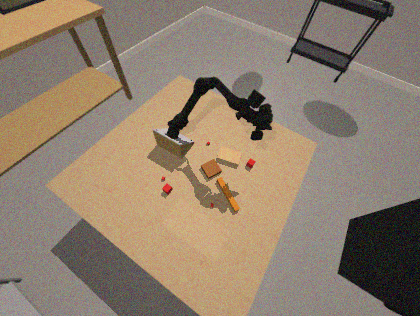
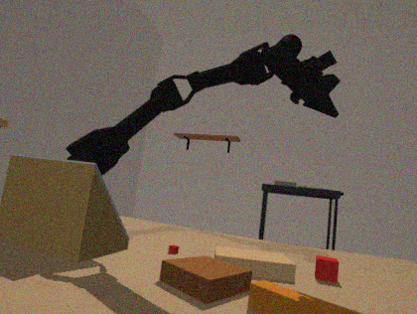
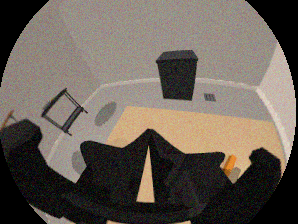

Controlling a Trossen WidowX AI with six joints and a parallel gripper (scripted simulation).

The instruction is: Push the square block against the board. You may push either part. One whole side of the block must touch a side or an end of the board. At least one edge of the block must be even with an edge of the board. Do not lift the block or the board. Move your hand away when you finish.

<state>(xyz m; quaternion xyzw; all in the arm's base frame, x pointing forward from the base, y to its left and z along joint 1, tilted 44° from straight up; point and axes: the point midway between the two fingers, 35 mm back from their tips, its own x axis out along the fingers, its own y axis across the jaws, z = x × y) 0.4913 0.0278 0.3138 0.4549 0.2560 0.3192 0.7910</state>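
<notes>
The brown square block (image 1: 211,168) (image 2: 206,278) lies flat near the middle of the mat. A pale rectangular board (image 1: 229,155) (image 2: 268,263) lies behind it and to the right, close to its corner; I cannot tell if they touch. A long orange bar (image 1: 228,195) (image 2: 278,297) lies in front and to the right of the block, its near end close to the block's corner; it also shows in the wrist view (image 3: 230,164). My gripper (image 1: 256,135) (image 2: 337,114) (image 3: 149,131) is shut and empty, high above the mat and away from the parts.
A red cube (image 1: 251,163) (image 2: 327,269) lies right of the pale board. Another red cube (image 1: 167,188) and a tiny red cube (image 1: 163,178) lie to the left. Other tiny red cubes (image 1: 208,143) (image 1: 212,205) lie behind and in front. A wedge-shaped stand (image 1: 172,144) (image 2: 50,209) is by the arm's base.
</notes>
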